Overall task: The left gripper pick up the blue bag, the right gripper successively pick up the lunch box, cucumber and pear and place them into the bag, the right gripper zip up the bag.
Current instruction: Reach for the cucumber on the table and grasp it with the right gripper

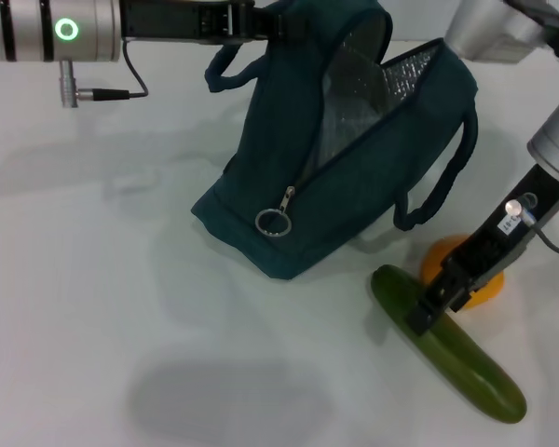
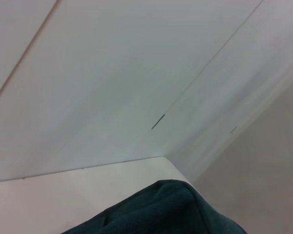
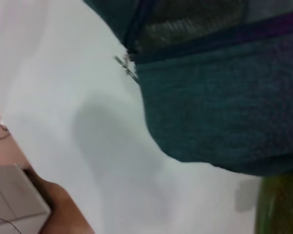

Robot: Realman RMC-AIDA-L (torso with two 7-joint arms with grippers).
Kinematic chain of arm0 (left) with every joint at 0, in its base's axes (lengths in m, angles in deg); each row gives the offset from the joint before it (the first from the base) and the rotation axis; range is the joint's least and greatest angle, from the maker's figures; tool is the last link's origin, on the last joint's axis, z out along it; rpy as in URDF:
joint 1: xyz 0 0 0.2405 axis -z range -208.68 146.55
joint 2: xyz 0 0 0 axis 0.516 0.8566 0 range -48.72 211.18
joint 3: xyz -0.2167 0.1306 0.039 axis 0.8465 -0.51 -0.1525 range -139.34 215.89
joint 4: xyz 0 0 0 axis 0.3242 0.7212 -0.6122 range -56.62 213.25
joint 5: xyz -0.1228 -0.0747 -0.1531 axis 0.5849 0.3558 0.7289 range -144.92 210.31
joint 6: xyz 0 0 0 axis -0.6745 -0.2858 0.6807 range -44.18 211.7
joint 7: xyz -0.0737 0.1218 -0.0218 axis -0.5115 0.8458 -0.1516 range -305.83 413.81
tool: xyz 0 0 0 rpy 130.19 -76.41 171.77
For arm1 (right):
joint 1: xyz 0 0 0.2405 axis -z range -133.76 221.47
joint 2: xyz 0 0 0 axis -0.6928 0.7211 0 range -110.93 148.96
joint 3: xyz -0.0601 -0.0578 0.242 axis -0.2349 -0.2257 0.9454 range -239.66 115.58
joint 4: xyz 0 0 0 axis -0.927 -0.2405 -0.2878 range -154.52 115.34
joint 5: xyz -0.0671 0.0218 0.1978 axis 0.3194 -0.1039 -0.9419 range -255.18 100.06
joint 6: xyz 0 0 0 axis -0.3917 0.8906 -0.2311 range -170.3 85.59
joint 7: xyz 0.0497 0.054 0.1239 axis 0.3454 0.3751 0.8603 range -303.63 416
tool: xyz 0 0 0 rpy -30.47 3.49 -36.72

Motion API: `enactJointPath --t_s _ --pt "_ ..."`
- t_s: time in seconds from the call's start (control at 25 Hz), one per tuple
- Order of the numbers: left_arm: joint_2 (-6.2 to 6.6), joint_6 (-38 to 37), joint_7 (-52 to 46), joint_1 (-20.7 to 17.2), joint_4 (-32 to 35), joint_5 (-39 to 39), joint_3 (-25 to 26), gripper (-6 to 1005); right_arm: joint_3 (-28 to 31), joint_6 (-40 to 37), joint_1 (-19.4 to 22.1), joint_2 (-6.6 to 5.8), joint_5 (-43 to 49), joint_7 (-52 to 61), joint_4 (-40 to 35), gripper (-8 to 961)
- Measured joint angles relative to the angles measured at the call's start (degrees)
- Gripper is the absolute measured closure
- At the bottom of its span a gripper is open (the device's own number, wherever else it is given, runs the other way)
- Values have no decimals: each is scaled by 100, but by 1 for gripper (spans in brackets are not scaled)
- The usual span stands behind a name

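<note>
At lower right of the head view, the right gripper (image 1: 429, 310) is open over the cucumber (image 1: 447, 357) near one end, beside the pear (image 1: 466, 270); an off-centre hold risks the cucumber pivoting or slipping. At upper centre, the left gripper (image 1: 261, 23) clamps the blue bag (image 1: 345, 177), whose tilted opening may snag the cucumber.

The head camera looks down from above on the blue bag (image 1: 354, 158) at twelve o'clock, while both wrist cameras sit close against that same bag's fabric.

A plain white tabletop (image 1: 93, 279) fills the scene, and a pale box (image 3: 12, 195) sits just beyond its edge.
</note>
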Motion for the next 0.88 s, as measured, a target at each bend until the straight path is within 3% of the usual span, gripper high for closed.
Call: enactJointPath --t_s 0.88 --pt "-19 7 25 -2 0 66 1 946 -300 322 -338 24 620 -40 525 216"
